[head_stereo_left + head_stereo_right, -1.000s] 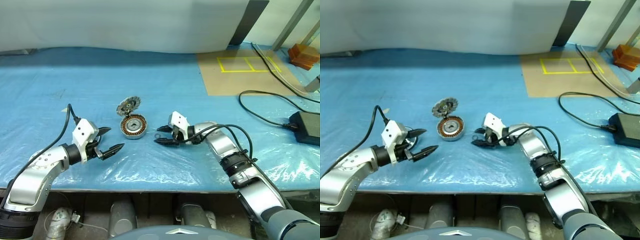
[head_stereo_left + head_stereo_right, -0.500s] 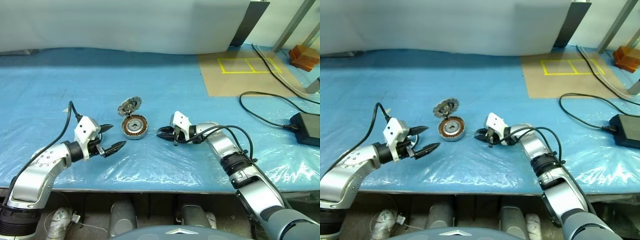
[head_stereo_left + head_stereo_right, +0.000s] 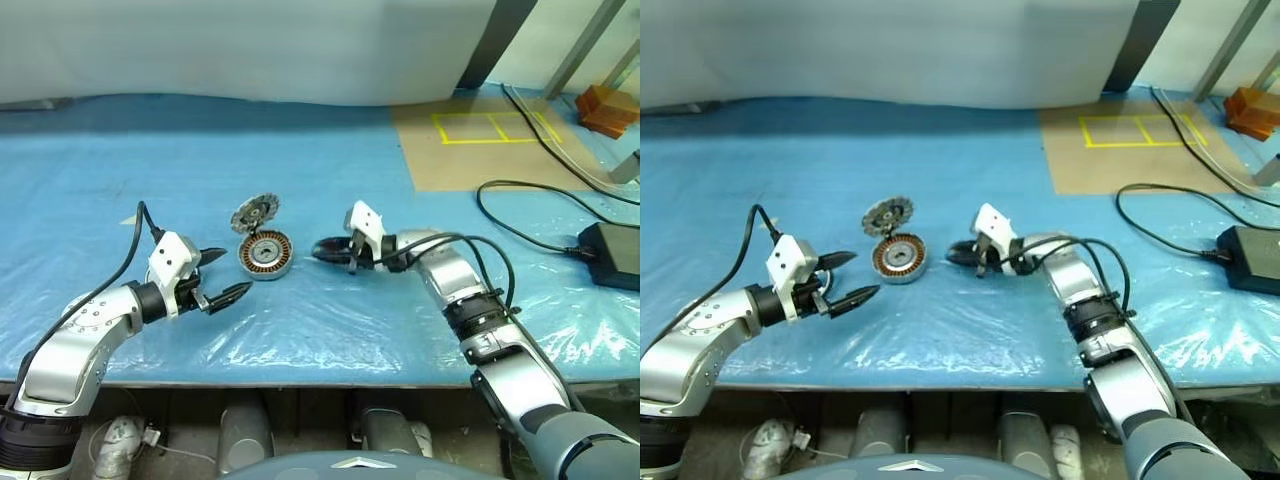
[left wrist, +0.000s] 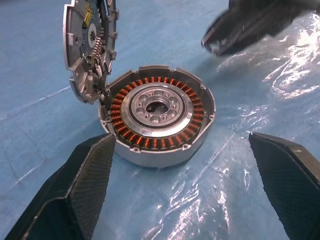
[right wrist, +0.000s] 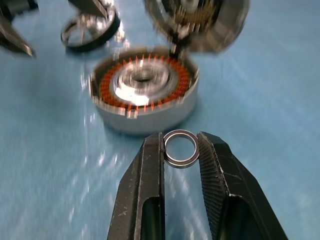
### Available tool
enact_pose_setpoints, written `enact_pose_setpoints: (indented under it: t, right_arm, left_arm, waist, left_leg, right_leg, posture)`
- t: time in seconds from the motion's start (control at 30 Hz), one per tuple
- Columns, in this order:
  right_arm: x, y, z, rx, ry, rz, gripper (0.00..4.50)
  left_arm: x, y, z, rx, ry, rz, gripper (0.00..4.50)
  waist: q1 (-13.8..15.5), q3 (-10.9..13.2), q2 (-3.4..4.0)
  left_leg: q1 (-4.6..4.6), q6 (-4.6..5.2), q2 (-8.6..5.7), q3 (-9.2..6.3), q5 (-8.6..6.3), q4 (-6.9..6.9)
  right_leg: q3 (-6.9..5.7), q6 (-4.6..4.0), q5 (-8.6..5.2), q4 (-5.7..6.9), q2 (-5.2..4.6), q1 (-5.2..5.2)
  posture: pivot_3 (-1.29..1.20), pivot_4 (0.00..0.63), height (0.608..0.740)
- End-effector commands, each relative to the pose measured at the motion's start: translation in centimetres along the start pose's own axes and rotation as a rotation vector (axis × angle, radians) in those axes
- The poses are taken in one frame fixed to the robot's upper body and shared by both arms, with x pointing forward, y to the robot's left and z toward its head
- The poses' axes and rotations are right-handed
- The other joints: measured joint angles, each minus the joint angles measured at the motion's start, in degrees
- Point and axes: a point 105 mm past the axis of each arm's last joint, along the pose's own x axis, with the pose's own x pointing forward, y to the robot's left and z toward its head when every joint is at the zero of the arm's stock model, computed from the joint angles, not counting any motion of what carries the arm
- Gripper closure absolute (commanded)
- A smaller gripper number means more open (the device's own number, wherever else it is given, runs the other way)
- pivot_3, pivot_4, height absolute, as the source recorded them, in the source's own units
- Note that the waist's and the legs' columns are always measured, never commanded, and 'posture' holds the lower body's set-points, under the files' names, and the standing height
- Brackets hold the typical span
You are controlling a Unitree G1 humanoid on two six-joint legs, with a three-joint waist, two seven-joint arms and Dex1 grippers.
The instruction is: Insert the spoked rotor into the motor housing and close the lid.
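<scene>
The left claw (image 3: pixel 233 272) hovers low over the blue-sheeted table (image 3: pixel 330 150) with its fingers spread wide and empty, aimed at the motor. In the right wrist view the spoked rotor (image 5: pixel 90 31) lies flat on the sheet close to that claw, on the far side of the housing from the right arm.

The rotor looks like a rigid, polished metal wheel with a dark rim. It should be light enough for a two-finger pinch, but probably slick on its bright faces. The best hold is likely across the outer rim, or with one finger through a gap between the spokes so it cannot squirt out. It should be kept level so it drops squarely over the hub. If it carries magnets, it may snap toward the windings.

Next comes the lid (image 3: pixel 256 212), standing nearly upright on the housing's far rim with its ribbed face inward. It is thin and probably best nudged down from its top edge. The motor housing (image 3: pixel 265 254) sits open, its copper windings and hub exposed, and looks squat and stable.

To its right, the right claw (image 3: pixel 322 249) is held off the sheet, clamped on a small metal ring (image 5: pixel 181 132) at its fingertips.
</scene>
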Motion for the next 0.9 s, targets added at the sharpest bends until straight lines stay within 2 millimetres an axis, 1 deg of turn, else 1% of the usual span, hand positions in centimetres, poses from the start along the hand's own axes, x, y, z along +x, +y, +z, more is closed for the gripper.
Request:
enact_pose_setpoints:
  t: [0.03,0.1,0.2,0.3,0.43,0.53,0.67,0.83,0.9]
  right_arm:
    - [1.2,0.6,3.4,-0.028,-0.073,0.036,3.91]
    - [2.2,1.0,3.6,-0.009,-0.080,0.047,3.91]
    - [3.6,1.7,2.6,-0.030,-0.041,0.071,3.91]
    - [4.8,2.1,2.3,-0.009,-0.040,0.089,3.91]
    - [5.8,2.5,2.8,-0.008,-0.059,0.112,3.91]
    - [6.6,2.8,3.3,0.008,-0.079,0.111,3.91]
    - [7.2,2.6,2.6,0.014,-0.059,0.097,3.91]
    - [7.8,2.6,1.5,0.001,-0.016,0.102,3.91]
    - [8.0,2.2,1.2,0.005,-0.009,0.077,3.91]
  left_arm:
    - [-0.3,0.4,1.2,0.041,-0.036,0.017,0.00]
    - [-0.4,0.6,1.3,0.044,-0.042,0.033,0.00]
    - [-1.0,1.2,1.2,0.047,-0.033,0.059,0.00]
    - [-1.7,1.6,0.9,0.044,-0.019,0.077,0.00]
    - [-2.0,1.1,0.8,0.026,-0.019,0.063,0.00]
    - [-1.8,0.4,0.9,0.004,-0.038,0.044,0.00]
    - [-1.5,-0.2,1.0,-0.018,-0.059,0.030,0.00]
    - [-1.4,-0.1,0.9,-0.013,-0.049,0.038,0.00]
    - [-1.3,0.0,0.8,-0.005,-0.043,0.041,0.00]
  waist:
    - [-0.2,0.0,-0.01]
    - [-0.1,0.0,-0.01]
    - [-0.1,0.0,-0.01]
    - [-0.1,0.0,-0.01]
    - [-0.1,0.0,-0.01]
    - [-0.1,0.0,-0.01]
    - [-0.1,0.0,-0.01]
    - [-0.1,0.0,-0.01]
    - [-0.1,0.0,-0.01]
  left_leg:
    - [0.01,0.00,0.02,0.00,0.00,-0.02]
    - [0.01,-0.01,0.03,-0.01,0.00,-0.12]
    - [-0.10,-0.03,0.03,-0.01,0.01,-0.29]
    - [-0.21,-0.03,0.00,-0.01,0.00,-0.30]
    - [-0.18,-0.04,0.02,-0.02,0.00,-0.33]
    - [-0.16,-0.04,0.04,-0.02,0.00,-0.32]
    - [-0.13,-0.04,0.04,-0.02,0.00,-0.31]
    - [-0.14,-0.04,0.03,-0.02,0.00,-0.29]
    - [-0.14,-0.04,0.04,-0.02,0.00,-0.29]
  right_leg:
    - [0.00,-0.01,0.00,-0.03,0.05,0.00]
    - [-0.02,-0.02,-0.01,-0.10,0.05,0.00]
    - [-0.09,0.00,0.00,-0.38,0.05,0.01]
    - [-0.12,0.13,0.08,-0.54,0.03,0.01]
    - [-0.14,0.04,0.03,-0.53,0.03,0.01]
    - [-0.14,0.01,0.01,-0.50,0.04,0.01]
    - [-0.13,0.00,0.01,-0.48,0.03,0.03]
    - [-0.13,0.01,0.01,-0.49,0.03,0.04]
    - [-0.14,0.00,0.01,-0.48,0.04,0.04]
  posture:
    - [0.00,0.150,0.740]
    - [0.00,0.150,0.740]
    - [0.00,0.150,0.740]
    - [0.00,0.150,0.740]
    - [0.00,0.150,0.740]
    - [0.00,0.150,0.740]
    - [0.00,0.150,0.740]
    - [0.00,0.150,0.740]
    - [0.00,0.150,0.740]
